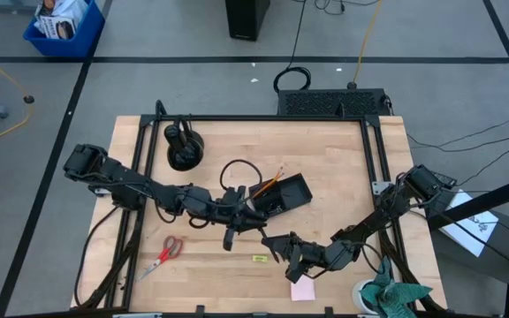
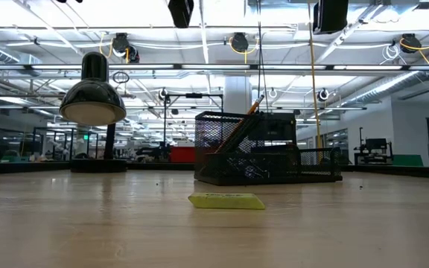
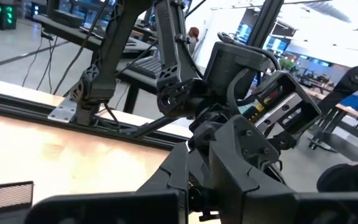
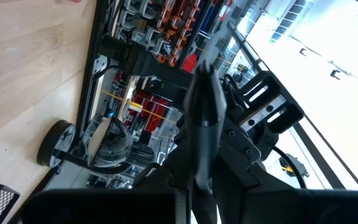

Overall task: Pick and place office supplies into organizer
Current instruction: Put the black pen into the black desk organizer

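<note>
- The organizer [image 1: 283, 194] sits near the middle of the bench [image 1: 343, 177], tilted, with an orange pencil [image 1: 269, 181] poking out of its far-left corner. In the low view the pencil [image 2: 248, 112] leans upright in the mesh organizer [image 2: 263, 149].
- The left gripper [image 1: 233, 231] is just beside the organizer's left end, above the bench; whether its fingers are together or apart I cannot tell.
- The right gripper [image 1: 277, 244] hangs between the organizer and the front edge, fingers closed on a thin dark pen-like thing.
- The scissors [image 1: 164, 255] lie near the front-left corner.
- The tag [image 1: 260, 258] lies near the front edge, just left of the right gripper.
- The notepad [image 1: 303, 290] lies at the front edge, below the right arm.
- A lamp [image 1: 184, 146] stands near the far-left corner.
- A teal cloth [image 1: 394, 296] lies at the front-right corner.
</note>
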